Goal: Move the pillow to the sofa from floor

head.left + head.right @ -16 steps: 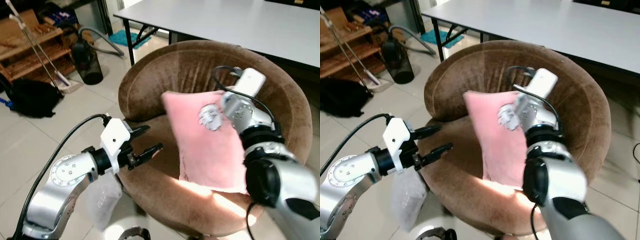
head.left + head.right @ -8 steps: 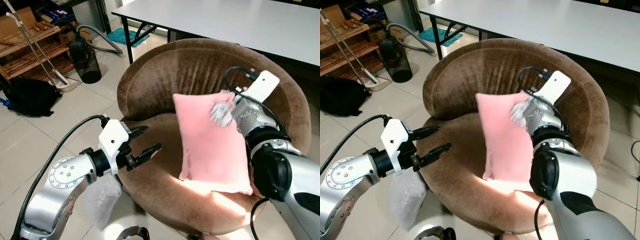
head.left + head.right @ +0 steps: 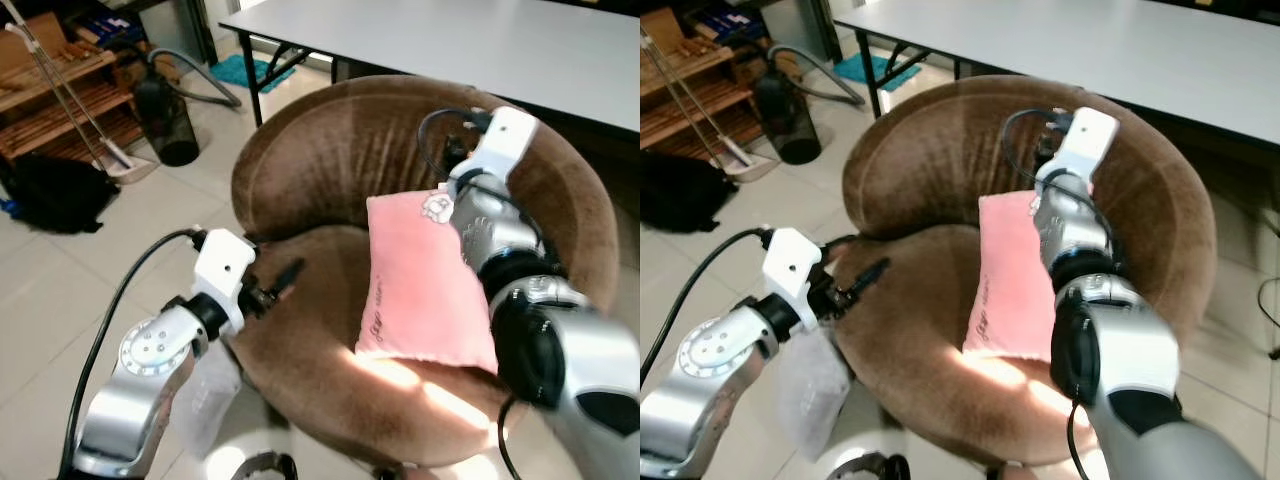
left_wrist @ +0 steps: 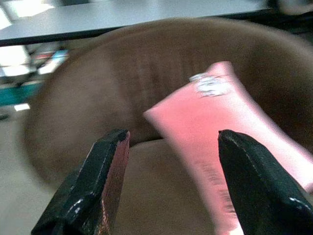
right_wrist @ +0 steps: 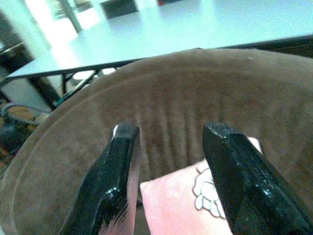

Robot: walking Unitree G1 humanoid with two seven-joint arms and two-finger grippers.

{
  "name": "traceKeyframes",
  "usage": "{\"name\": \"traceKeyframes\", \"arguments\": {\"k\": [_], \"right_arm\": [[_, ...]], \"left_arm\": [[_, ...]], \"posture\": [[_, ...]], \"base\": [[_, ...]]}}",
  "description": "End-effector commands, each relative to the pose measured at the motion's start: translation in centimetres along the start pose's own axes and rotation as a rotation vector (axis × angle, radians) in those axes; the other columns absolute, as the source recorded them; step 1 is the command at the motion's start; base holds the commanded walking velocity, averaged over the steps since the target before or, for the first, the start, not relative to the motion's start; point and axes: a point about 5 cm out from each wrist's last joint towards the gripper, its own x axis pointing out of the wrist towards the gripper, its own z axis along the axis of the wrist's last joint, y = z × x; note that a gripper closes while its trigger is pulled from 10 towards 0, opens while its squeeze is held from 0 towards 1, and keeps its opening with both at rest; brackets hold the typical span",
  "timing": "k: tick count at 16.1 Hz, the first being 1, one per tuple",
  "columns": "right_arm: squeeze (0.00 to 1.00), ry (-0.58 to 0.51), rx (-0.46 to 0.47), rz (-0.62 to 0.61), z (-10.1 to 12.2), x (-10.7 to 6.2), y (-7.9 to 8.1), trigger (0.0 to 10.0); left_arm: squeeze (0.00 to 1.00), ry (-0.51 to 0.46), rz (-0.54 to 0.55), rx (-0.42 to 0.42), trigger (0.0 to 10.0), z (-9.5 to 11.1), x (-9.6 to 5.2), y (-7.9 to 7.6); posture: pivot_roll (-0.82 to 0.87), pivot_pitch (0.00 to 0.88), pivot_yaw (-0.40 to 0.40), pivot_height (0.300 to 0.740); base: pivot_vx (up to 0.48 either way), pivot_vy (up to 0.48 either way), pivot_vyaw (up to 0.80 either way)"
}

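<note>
Pink square fabric pillow [image 3: 428, 280] is already sitting on the seat of the round brown velvet tub sofa [image 3: 330, 130], leaning tilted against the backrest, so placement looks done. Soft stuffing is sagging slightly; a small white printed emblem is showing near its top corner.

Right hand [image 5: 168, 186] is hovering just above the pillow's top edge, fingers spread and gripping nothing. In my judgement it is clearing after release; the pillow is just below its fingertips.

Left hand [image 4: 171, 181] is holding off near the sofa's front rim, fingers apart and empty, with the pillow ahead of it. Likely standing by as a guard.

Grey desk [image 3: 520, 40] is standing beyond the right hand, behind the sofa back.
</note>
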Motion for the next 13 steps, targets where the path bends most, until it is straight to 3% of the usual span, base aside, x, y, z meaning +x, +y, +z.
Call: {"name": "traceKeyframes", "arguments": {"k": [1, 2, 3, 5, 6, 10, 13], "right_arm": [[0.00, 0.008, 0.019, 0.097, -1.9, -2.1, 0.4, 10.0], [0.00, 0.023, 0.047, 0.123, -2.7, -4.2, 0.1, 10.0], [0.00, 0.031, 0.031, 0.128, -3.2, -5.6, -0.1, 10.0], [0.00, 0.122, 0.004, 0.152, -5.1, -10.1, -0.3, 10.0], [0.00, 0.139, -0.021, 0.171, -5.4, -11.3, -0.2, 10.0], [0.00, 0.207, -0.044, 0.126, -6.2, -15.0, -1.4, 10.0], [0.00, 0.252, -0.039, 0.104, -6.0, -15.4, -1.4, 10.0]], "left_arm": [[0.00, 0.022, 0.085, 0.023, 10.0, -0.6, -0.1, 0.5], [0.00, 0.035, 0.106, 0.022, 10.0, -0.9, -0.1, 0.6], [0.00, 0.040, 0.121, 0.022, 10.0, -1.0, 0.0, 0.7], [0.00, 0.062, 0.170, 0.012, 10.0, -1.4, 0.1, 1.3], [0.00, 0.056, 0.175, 0.022, 10.0, -1.3, 0.3, 1.5], [0.00, 0.052, 0.193, 0.013, 10.0, -1.2, 0.4, 1.8], [0.00, 0.038, 0.214, 0.016, 10.0, -1.1, 0.6, 2.1]], "posture": [[0.00, 0.087, 0.041, 0.740], [-0.01, 0.083, 0.044, 0.740], [-0.01, 0.081, 0.046, 0.740], [-0.03, 0.071, 0.057, 0.740], [-0.03, 0.067, 0.062, 0.740], [-0.04, 0.054, 0.070, 0.740], [-0.03, 0.039, 0.062, 0.740]], "base": [[0.000, 0.000, 0.00], [0.000, 0.000, 0.00], [0.000, 0.000, 0.00], [0.000, 0.000, 0.00], [0.000, 0.000, 0.00], [0.000, 0.000, 0.00], [0.000, 0.000, 0.00]]}}
